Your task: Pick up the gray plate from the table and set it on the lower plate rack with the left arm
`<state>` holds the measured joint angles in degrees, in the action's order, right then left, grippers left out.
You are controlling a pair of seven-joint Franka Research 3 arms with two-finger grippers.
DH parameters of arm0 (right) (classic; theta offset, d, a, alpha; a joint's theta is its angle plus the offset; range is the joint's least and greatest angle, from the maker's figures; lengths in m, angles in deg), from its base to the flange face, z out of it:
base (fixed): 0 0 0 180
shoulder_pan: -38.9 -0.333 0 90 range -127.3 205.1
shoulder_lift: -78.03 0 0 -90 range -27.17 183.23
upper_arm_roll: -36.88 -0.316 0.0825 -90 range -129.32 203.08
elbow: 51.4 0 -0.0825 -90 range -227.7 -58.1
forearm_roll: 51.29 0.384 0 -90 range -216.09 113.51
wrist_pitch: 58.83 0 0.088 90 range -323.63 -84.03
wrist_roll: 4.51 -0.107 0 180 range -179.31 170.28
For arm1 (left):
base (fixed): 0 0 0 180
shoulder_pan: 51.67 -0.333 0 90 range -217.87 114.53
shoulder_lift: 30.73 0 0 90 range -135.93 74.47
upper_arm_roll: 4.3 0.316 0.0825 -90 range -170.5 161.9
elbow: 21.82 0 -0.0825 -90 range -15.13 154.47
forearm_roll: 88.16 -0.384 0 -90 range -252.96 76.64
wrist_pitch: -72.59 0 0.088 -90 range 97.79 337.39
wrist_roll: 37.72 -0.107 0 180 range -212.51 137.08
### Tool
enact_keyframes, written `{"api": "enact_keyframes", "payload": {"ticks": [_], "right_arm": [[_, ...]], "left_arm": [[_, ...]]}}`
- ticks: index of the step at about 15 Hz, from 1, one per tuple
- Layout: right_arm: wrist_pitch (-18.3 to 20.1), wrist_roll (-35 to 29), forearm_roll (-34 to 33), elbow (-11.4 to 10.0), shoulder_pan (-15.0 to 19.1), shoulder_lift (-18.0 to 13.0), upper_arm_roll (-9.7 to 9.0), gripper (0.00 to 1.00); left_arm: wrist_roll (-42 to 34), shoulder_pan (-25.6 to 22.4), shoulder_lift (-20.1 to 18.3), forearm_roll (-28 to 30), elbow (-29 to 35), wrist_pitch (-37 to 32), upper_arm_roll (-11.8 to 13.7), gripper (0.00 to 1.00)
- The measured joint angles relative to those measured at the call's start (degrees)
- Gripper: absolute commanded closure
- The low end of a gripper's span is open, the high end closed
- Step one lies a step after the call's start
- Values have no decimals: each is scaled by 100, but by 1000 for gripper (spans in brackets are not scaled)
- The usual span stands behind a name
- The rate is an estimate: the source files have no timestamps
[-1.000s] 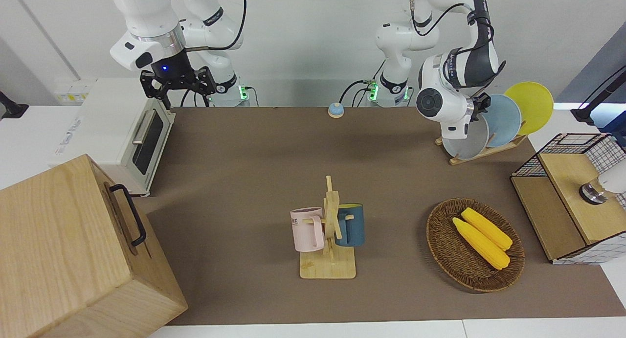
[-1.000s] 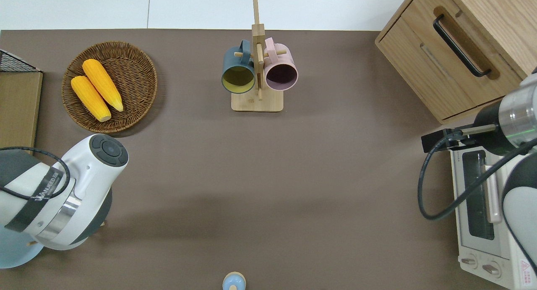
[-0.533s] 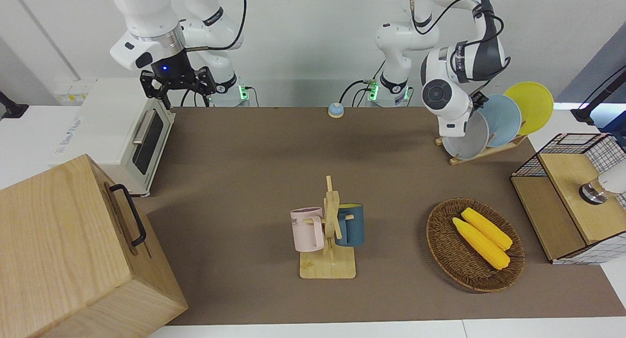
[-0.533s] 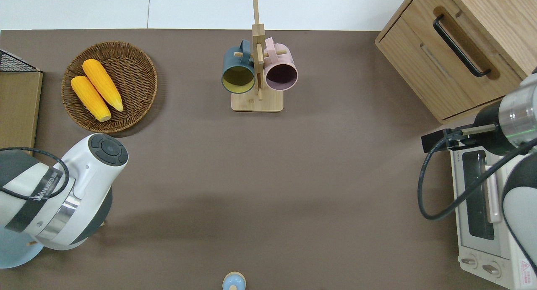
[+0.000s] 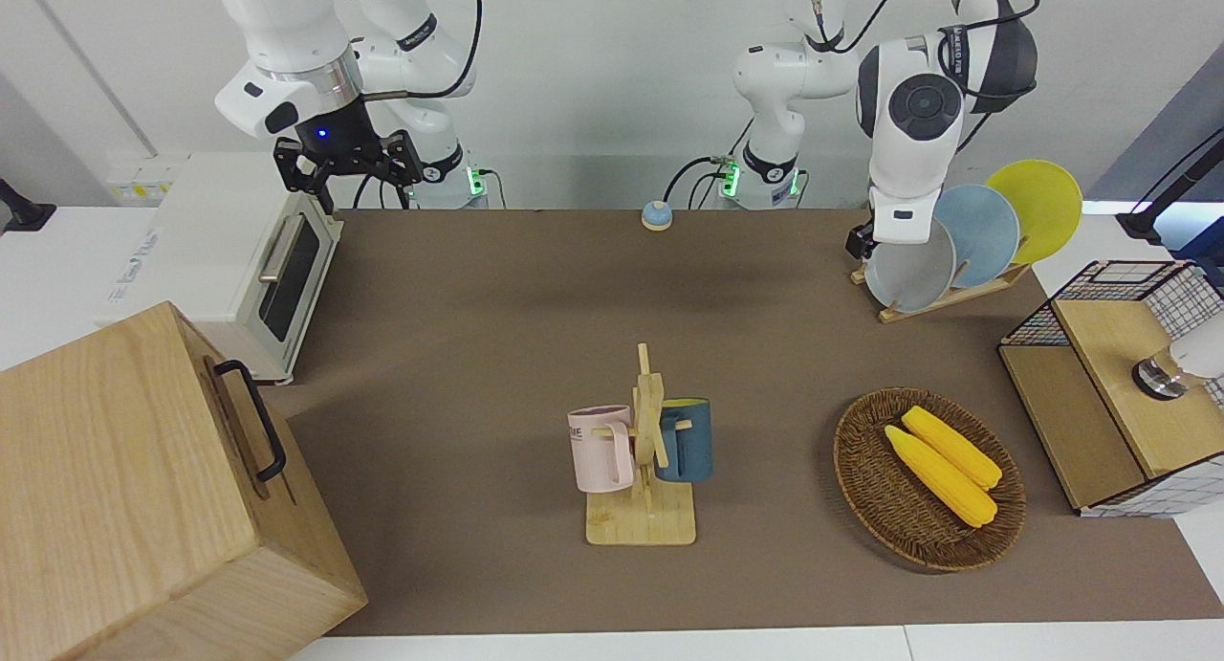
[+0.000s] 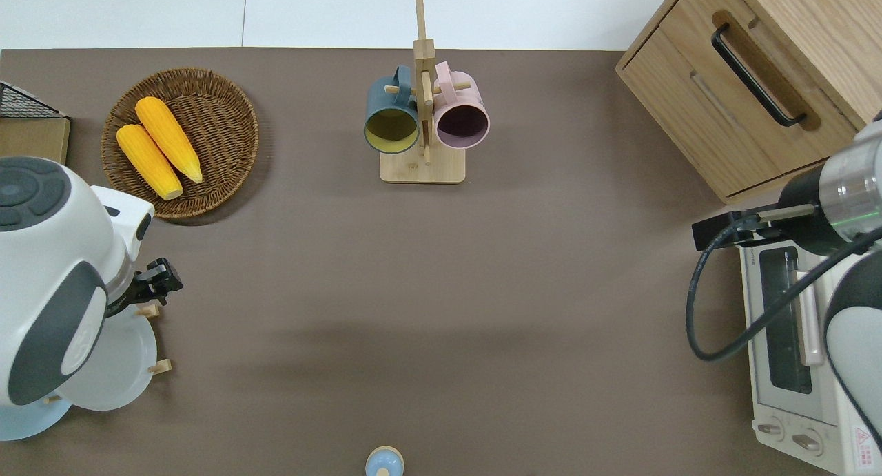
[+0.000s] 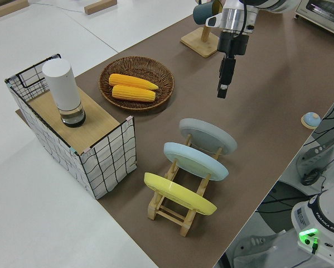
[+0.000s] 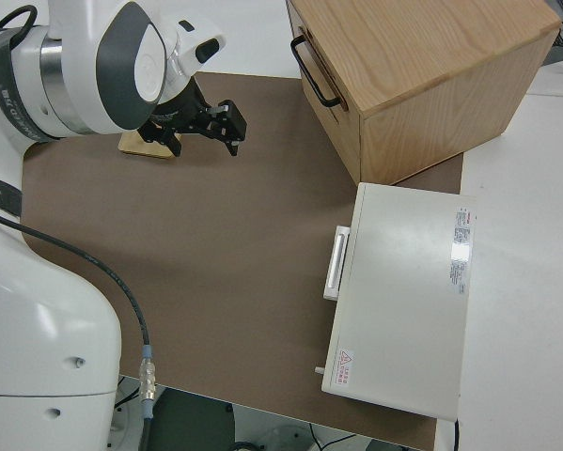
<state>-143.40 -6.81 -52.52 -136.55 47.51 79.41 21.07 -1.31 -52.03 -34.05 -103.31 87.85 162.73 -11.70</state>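
The gray plate stands tilted in the lower plate rack, in the slot nearest the middle of the table; it also shows in the overhead view and the left side view. My left gripper hangs empty in the air, apart from the plate. In the overhead view the left gripper is over the table just off the rack's end. In the left side view it points down, well above the table. My right arm is parked, its gripper open.
A light-blue plate and a yellow plate fill the rack's other slots. A wicker basket holds two corn cobs. A mug stand, a wire crate, a toaster oven and a wooden drawer box stand around.
My left arm has risen and swung off the rack, away from the gray plate. The plate stays in its slot and now shows partly uncovered in the overhead view. The right arm has not moved.
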Motion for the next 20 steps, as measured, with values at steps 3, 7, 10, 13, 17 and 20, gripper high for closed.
{"api": "enact_keyframes", "payload": {"ticks": [3,7,10,13,17,20], "right_arm": [[0,0,0,0,0,0,0,17],[0,0,0,0,0,0,0,17],[0,0,0,0,0,0,0,17],[0,0,0,0,0,0,0,17],[0,0,0,0,0,0,0,17],[0,0,0,0,0,0,0,17]], "left_arm": [[-304,-2,-10,670,-422,20,289,13],[-673,1,-26,1102,-924,12,549,15],[-1176,13,-35,1124,-1169,-225,734,13],[-2320,7,-59,1157,-1476,-676,1114,15],[-3402,6,-107,1203,-1676,-963,1337,13],[-3785,13,-106,1539,-1692,-1000,1313,9]]}}
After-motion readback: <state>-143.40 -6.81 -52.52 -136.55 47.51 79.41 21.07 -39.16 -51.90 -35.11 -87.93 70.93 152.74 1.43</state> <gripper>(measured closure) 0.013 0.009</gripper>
